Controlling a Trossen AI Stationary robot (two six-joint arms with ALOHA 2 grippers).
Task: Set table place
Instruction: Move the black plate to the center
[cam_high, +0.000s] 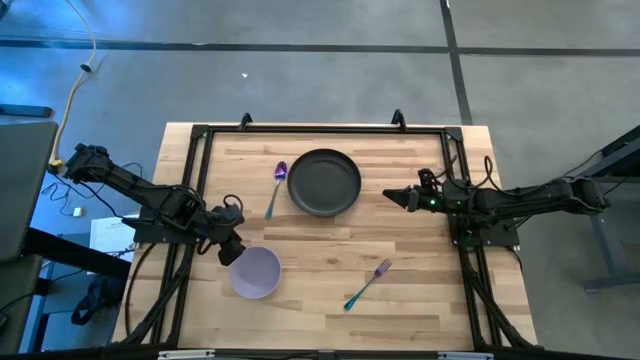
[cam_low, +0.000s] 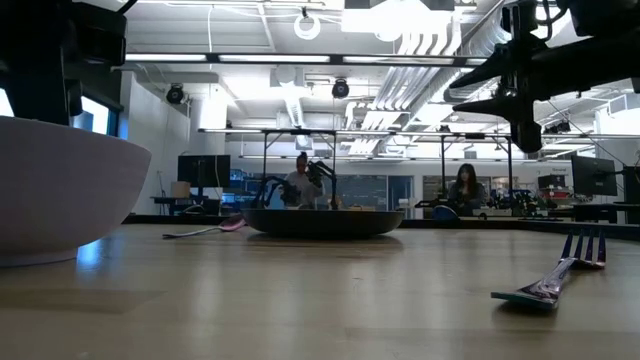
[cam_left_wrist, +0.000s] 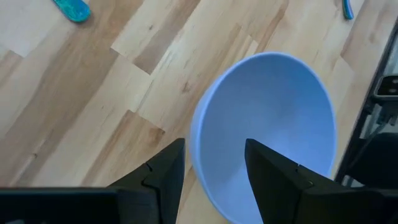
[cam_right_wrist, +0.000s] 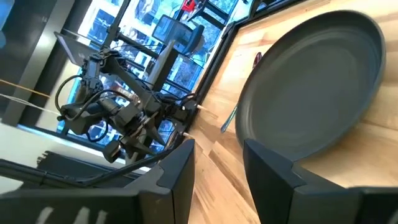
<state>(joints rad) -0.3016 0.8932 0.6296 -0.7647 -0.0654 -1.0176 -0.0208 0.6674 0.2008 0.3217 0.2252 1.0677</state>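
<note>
Bowl (cam_high: 255, 272) sits at seven o'clock from the plate (cam_high: 324, 182) on the tabletop (cam_high: 330, 300). Left hand (cam_high: 233, 253), open, hovers over its rim, still too high to grasp. Right hand (cam_high: 400, 197) waits open at the plate's three o'clock.

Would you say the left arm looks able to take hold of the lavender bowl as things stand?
Not yet: the left gripper is open but its fingers are still too high above the near rim of the lavender bowl, and nothing lies between them; the fork lies well clear.
</note>
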